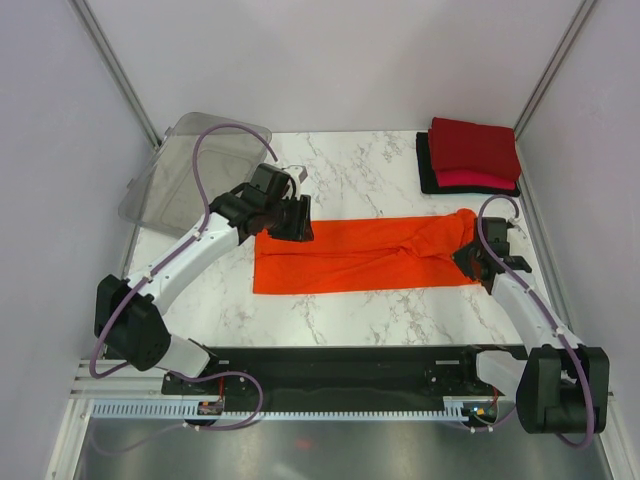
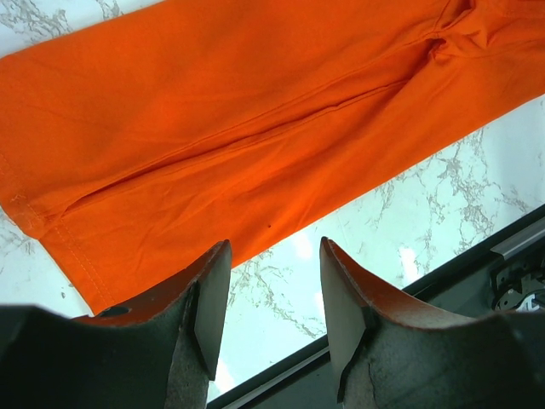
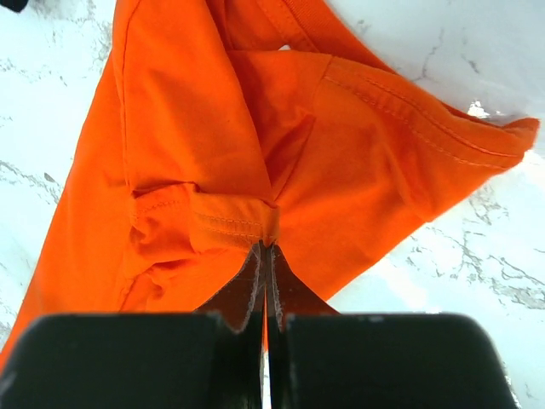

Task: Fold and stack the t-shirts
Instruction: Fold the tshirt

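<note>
The bright orange t-shirt (image 1: 360,255) lies across the marble table as a long band folded lengthwise. My right gripper (image 1: 470,256) is at its right end. In the right wrist view that gripper (image 3: 266,249) is shut on a bunched, stitched hem of the orange t-shirt (image 3: 213,128). My left gripper (image 1: 292,226) hovers over the shirt's left end. In the left wrist view its jaws (image 2: 274,256) stand open with nothing between them, just past the near edge of the orange cloth (image 2: 255,111). A stack of folded t-shirts (image 1: 472,150), dark red over pinkish-red over black, sits at the back right.
A clear plastic bin (image 1: 190,165) lies tilted at the back left corner, behind the left arm. Grey walls close in the table (image 1: 340,310) on both sides. A black rail (image 1: 340,365) runs along the near edge.
</note>
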{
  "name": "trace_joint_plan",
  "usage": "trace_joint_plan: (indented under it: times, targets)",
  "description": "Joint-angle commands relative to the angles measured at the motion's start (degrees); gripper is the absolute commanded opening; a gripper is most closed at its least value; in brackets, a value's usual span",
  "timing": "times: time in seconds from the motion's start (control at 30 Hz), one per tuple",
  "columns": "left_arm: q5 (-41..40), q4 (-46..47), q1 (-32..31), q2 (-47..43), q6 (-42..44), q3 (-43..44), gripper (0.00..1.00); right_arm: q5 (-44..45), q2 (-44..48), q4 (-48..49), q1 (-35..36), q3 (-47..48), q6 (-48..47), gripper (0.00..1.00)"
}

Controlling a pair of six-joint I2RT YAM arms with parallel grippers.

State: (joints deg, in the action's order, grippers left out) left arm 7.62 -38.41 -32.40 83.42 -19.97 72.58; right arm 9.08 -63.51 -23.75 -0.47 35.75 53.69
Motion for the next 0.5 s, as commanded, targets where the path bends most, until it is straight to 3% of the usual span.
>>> trace_joint_plan:
  times: [0.0, 0.47]
  targets:
    - [-0.59, 1.76, -0.47, -0.19, 1.6, -0.51, 0.54, 2.96, 2.59, 0.98, 0.21, -1.55, 3.52, 0.0]
    - [-1.46, 1.68, -0.82, 1.4, 1.6, -0.68, 0.54, 0.77, 4.71, 4.58, 2.05, -7.7, 5.11, 0.0]
